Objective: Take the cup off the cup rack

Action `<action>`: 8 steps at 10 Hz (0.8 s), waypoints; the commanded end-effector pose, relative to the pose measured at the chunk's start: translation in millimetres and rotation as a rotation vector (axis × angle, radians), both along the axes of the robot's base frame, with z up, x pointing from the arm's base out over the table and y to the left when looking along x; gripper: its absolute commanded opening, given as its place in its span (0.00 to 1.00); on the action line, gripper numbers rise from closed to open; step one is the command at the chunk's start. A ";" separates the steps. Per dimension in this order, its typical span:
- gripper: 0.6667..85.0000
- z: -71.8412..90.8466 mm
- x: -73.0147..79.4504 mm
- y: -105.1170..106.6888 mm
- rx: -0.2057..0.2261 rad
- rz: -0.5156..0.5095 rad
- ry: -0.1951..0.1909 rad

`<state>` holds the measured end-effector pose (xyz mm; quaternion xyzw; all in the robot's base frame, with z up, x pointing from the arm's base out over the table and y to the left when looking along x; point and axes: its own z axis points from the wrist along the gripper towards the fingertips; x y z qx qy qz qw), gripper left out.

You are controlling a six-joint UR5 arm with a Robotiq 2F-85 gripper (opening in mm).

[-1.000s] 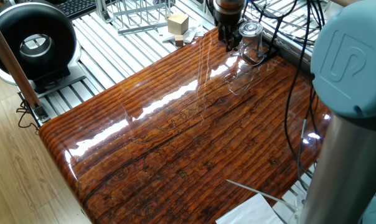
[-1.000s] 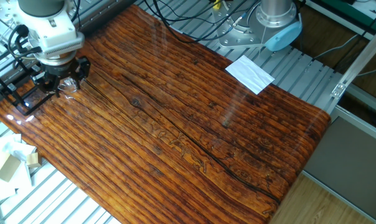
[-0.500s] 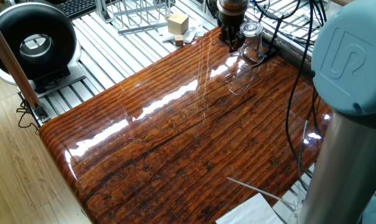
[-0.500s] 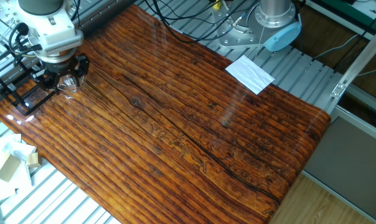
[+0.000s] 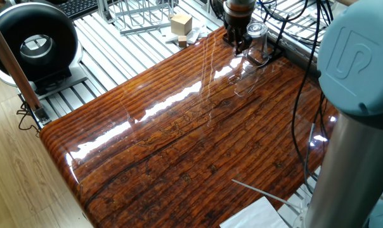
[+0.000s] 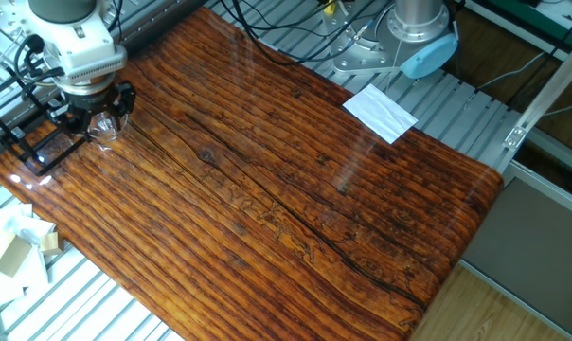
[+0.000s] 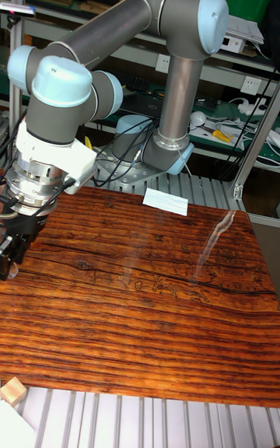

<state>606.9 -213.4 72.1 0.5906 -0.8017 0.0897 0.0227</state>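
The clear glass cup (image 5: pixel 257 35) stands on the black wire cup rack (image 5: pixel 274 56) at the far corner of the wooden table. My gripper (image 5: pixel 239 43) hangs low right beside the cup on its left, fingers pointing down. In the other fixed view the gripper (image 6: pixel 97 121) looks open, its dark fingers spread on either side of the cup (image 6: pixel 105 127), with the cup rack (image 6: pixel 26 142) just behind it. The tall fixed view shows the gripper (image 7: pixel 8 255) at the left edge; the cup is hidden there.
A silver wire rack (image 5: pixel 141 16) and a wooden block (image 5: pixel 181 24) sit beyond the table's far edge. A black round device (image 5: pixel 33 41) stands at the left. Cables (image 5: pixel 302 76) hang near the rack. White paper (image 6: pixel 381 112) lies by the robot base (image 6: pixel 414 38).
The gripper has shifted slightly closer to the cup. The cup and the rack have stayed where they were.
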 end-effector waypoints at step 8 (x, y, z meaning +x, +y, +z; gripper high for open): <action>0.00 1.1 -8.2 -6.1 -0.012 -0.038 0.026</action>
